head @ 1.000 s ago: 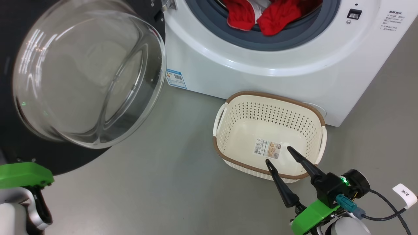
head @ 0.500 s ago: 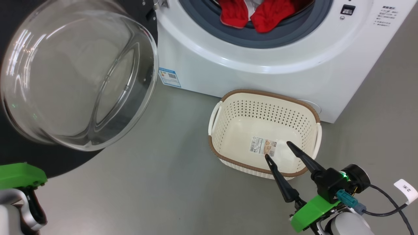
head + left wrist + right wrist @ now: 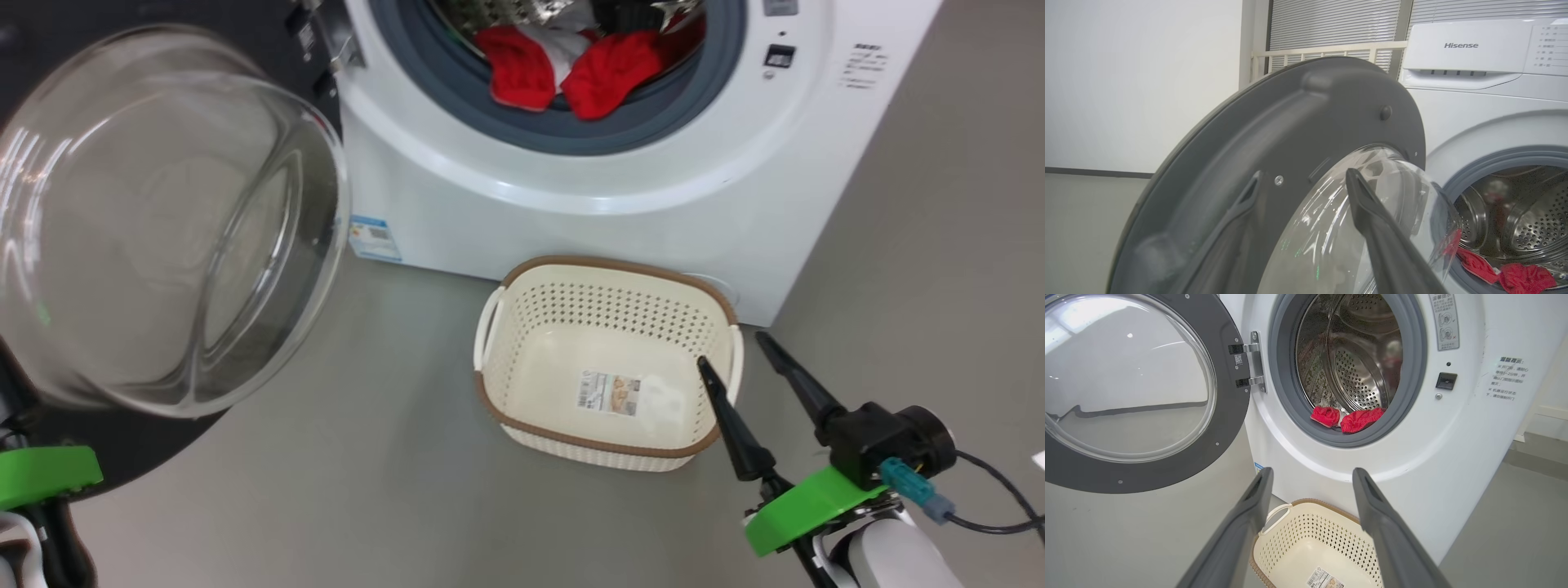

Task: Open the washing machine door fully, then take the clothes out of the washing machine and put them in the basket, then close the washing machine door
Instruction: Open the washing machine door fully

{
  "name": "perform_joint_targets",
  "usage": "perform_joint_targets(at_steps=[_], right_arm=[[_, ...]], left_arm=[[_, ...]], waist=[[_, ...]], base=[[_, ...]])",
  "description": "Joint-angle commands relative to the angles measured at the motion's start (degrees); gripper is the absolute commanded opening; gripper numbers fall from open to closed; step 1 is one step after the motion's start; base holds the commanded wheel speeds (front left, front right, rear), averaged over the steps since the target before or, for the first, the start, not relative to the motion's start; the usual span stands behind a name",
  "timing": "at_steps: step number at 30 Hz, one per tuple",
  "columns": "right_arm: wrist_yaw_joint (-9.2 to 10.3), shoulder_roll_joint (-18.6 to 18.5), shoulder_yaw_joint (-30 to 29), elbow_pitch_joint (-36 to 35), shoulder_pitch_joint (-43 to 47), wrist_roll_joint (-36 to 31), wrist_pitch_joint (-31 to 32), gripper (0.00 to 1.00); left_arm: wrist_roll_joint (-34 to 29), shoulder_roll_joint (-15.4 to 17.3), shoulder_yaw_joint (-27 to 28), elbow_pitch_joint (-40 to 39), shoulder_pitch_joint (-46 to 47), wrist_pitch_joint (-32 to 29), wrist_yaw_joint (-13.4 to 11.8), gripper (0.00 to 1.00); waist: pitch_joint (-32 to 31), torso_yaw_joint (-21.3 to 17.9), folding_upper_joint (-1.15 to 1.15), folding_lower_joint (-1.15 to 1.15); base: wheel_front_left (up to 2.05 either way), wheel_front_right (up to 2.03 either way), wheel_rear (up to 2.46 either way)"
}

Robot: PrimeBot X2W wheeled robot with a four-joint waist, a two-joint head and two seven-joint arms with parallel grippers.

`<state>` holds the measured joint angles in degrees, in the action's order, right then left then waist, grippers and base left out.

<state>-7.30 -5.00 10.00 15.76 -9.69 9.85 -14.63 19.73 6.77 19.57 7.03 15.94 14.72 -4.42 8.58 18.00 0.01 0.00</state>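
Observation:
The washing machine stands with its door swung out to the left, the glass bowl facing me. Red clothes lie at the front of the steel drum, partly over the grey rubber ring. The cream basket sits on the floor against the machine's front, with just a paper label inside. My right gripper is open, one fingertip over the basket's right rim, the other beyond it. In the left wrist view my left gripper is open close to the door's grey inner face. The right wrist view looks over the open right gripper at the clothes and basket.
Grey floor spreads between the door and the basket and to the machine's right. My left arm's green wrist mount sits under the door's lower edge. A cable trails from the right wrist. A white wall stands behind the door.
The camera has moved, so the whole picture has shifted left and down. My right gripper now sits farther right against the basket, off its inside and at its right rim.

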Motion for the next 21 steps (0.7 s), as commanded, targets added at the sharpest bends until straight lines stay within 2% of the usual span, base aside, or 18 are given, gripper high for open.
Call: perform_joint_targets(at_steps=[1, 5, 12, 21], right_arm=[[-0.19, 0.41, 0.40, -1.91, -0.17, 0.52, -0.37, 1.00], [-0.19, 1.01, -2.29, -3.51, 0.21, 0.95, -0.37, 1.00], [-0.19, 1.66, -5.78, -5.92, 1.44, 1.68, -0.37, 1.00], [-0.19, 1.89, -6.28, -8.80, 2.73, 3.81, -0.37, 1.00]], left_arm=[[-0.54, 2.09, 1.83, -2.40, -0.45, 0.28, 0.39, 1.00], [-2.33, 2.21, 0.63, -5.09, -1.45, 0.28, 2.04, 1.00], [-3.42, 0.92, -4.38, -10.25, -2.83, 0.28, 6.84, 1.00], [-3.34, 0.61, -10.07, -8.80, -6.28, 0.28, 10.31, 1.00]], waist=[[-1.97, -2.31, -0.01, 0.00], [-3.26, -5.05, -0.01, 0.00], [-5.37, -10.15, -0.01, 0.00], [-6.70, -16.95, -0.01, 0.00]], base=[[0.00, 0.00, 0.00], [0.00, 0.00, 0.00], [0.00, 0.00, 0.00], [0.00, 0.00, 0.00]])
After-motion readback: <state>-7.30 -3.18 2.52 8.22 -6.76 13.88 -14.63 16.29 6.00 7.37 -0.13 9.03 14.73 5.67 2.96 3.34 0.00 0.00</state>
